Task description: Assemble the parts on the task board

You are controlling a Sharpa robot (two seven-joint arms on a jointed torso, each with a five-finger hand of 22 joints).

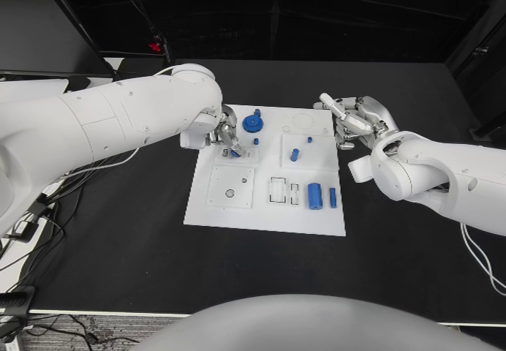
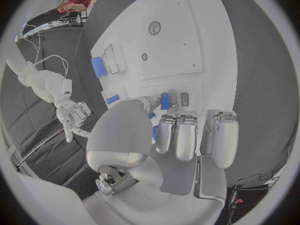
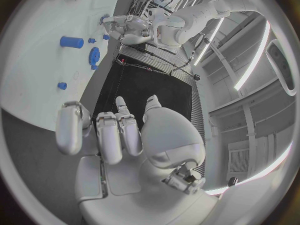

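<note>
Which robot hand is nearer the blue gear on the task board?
Left. The left robot hand sits just beside the blue gear, over the task board; the right robot hand hangs off the board's opposite edge.

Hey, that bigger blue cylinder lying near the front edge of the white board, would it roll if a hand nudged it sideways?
Probably yes. The blue cylinder lies on its side on the flat task board, so a sideways nudge would likely roll it toward the slimmer blue part beside it. It looks rigid and smooth, so fingers may slip unless they close squarely across its round body.
</note>
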